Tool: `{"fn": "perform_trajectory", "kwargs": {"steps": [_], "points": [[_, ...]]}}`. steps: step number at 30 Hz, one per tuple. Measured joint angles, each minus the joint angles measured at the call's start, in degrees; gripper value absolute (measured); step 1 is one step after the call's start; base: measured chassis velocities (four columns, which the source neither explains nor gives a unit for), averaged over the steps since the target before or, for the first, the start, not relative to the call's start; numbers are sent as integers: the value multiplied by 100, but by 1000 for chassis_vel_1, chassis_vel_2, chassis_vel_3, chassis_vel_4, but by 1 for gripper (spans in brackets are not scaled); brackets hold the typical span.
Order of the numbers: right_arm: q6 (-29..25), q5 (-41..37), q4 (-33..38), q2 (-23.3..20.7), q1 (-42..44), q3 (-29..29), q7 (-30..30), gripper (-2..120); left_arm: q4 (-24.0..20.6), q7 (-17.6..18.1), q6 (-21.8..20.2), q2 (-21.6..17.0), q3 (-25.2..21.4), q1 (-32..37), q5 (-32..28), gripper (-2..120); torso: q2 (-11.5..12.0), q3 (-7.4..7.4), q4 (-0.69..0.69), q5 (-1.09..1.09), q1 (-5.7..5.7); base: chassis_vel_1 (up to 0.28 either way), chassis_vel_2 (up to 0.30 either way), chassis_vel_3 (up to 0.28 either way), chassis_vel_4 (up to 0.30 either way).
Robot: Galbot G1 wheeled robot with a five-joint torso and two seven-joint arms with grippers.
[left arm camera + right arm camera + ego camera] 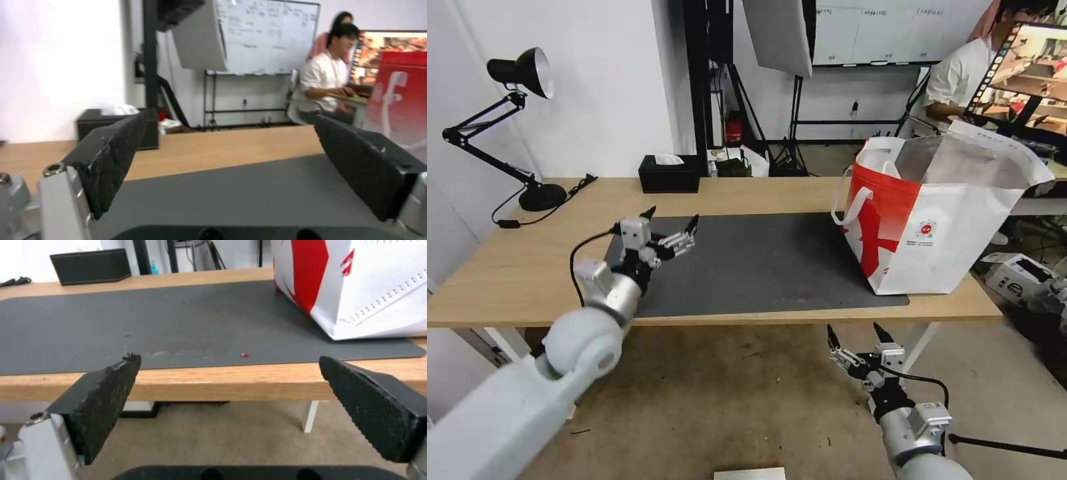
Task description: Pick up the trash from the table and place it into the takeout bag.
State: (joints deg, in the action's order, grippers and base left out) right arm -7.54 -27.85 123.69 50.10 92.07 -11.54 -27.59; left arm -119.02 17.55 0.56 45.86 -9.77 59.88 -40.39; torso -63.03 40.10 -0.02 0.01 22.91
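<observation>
At centre-left of the head view, the left gripper (671, 225) hovers spread and empty over the mat (760, 267); the right gripper (854, 337), also spread, hangs below the table (527, 267) edge. Takeout bag (940, 227) stands open-mouthed at right, ready to receive.

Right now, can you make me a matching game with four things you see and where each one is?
Things:
1. bag
2. tissue box
3. lamp
4. right gripper

Places:
A. back edge of the table, near the middle
B. below the table's front edge, over the floor
C. table's right end, partly on the mat
D. table's far left corner

Pairs: 1-C, 2-A, 3-D, 4-B
</observation>
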Motion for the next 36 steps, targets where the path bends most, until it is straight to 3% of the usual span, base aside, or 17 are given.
{"fn": "perform_trajectory", "kwargs": {"steps": [2,4,8,14,17,24,36], "points": [[0,0,0,0,0,0,0,100,-14,-7,70,80,-103,172,130,100,0,0,1,-2,0,0,0,0,0],[0,0,0,0,0,0,1,100,-114,-18,429,486,-698,1141,758,100,0,0,2,-1,-1,0,0,0,0],[0,0,0,0,0,0,0,100,-133,-143,776,850,-1217,1982,1387,100,0,0,2,-1,-1,0,0,0,0],[0,0,0,0,0,0,0,100,-179,-341,1046,1331,-1680,2765,1760,100,0,-1,3,-1,-1,0,0,0,0],[0,0,0,0,0,0,1,100,-124,-474,1464,1841,-1962,3354,2275,100,0,0,2,-1,0,0,0,0,0],[0,0,0,0,0,0,1,100,-193,-555,1707,2147,-2136,3847,2405,100,0,0,2,0,0,0,0,0,0],[0,0,0,0,0,0,0,100,-230,-589,1836,2269,-2195,4086,2469,100,0,0,2,0,0,0,0,0,0]]}}
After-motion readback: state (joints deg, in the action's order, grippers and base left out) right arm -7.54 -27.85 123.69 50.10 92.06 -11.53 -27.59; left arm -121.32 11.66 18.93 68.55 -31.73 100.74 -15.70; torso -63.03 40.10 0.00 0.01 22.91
